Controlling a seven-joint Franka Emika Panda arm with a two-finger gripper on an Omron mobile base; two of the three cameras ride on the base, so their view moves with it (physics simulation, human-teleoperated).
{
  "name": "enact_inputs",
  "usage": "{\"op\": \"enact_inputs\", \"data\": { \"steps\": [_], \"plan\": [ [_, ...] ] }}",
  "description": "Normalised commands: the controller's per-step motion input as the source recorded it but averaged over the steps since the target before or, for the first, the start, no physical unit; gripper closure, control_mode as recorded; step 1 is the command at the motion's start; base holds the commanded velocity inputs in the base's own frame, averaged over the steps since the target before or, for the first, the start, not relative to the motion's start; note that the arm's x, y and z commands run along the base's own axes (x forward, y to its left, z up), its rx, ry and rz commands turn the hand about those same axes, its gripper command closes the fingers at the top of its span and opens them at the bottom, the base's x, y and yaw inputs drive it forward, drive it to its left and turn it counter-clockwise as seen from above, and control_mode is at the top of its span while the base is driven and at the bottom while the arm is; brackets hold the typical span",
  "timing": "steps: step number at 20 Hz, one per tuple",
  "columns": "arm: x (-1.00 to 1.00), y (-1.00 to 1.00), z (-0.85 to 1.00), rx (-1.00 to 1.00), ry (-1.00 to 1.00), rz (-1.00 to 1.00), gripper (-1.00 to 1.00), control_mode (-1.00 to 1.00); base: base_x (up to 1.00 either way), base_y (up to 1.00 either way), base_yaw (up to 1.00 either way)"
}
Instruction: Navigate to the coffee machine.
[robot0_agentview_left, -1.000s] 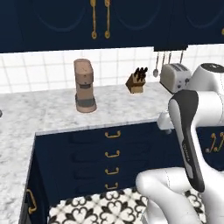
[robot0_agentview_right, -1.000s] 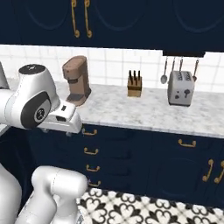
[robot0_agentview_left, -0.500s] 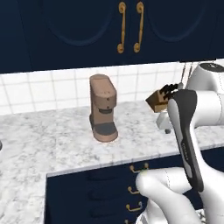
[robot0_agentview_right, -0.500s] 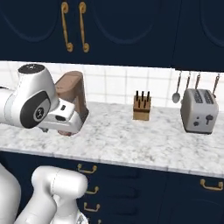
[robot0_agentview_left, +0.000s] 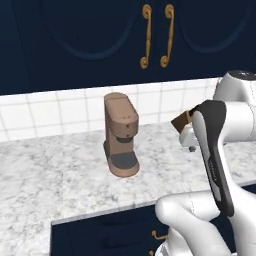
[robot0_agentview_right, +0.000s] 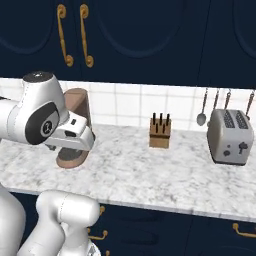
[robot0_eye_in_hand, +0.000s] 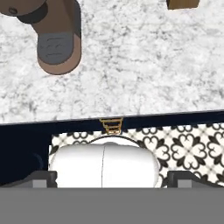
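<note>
The tan-brown coffee machine (robot0_agentview_left: 120, 135) stands on the marble counter against the white tiled wall, close in front of me. In the right base view my arm covers part of the coffee machine (robot0_agentview_right: 76, 102). From above, the hand view shows the coffee machine (robot0_eye_in_hand: 57, 39) with its dark grey drip tray at the upper left. My gripper (robot0_eye_in_hand: 112, 179) hangs over the counter's front edge, to the right of the machine. Its fingertips (robot0_eye_in_hand: 43, 179) sit far apart with nothing between them, so it is open.
A wooden knife block (robot0_agentview_right: 160, 131), hanging utensils (robot0_agentview_right: 202, 107) and a silver toaster (robot0_agentview_right: 229, 136) line the counter to the right. Navy upper cabinets with gold handles (robot0_agentview_left: 156, 35) hang overhead. Navy drawers (robot0_eye_in_hand: 111, 124) and patterned floor tiles (robot0_eye_in_hand: 188, 144) lie below the counter edge.
The whole scene has shifted and grown: the base has driven closer to the counter, so the coffee machine looks larger and nearer. The arm's pose is unchanged.
</note>
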Motion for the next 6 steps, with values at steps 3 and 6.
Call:
{"op": "enact_inputs", "data": {
  "steps": [3, 6],
  "plan": [
    [0.0, 0.0, 0.0, 0.0, 0.0, 0.0, -1.0, 1.0, 0.19, 0.7, 0.01],
    [0.0, 0.0, 0.0, 0.0, 0.0, 0.0, -1.0, 1.0, 0.15, 0.55, 0.05]
  ]
}}
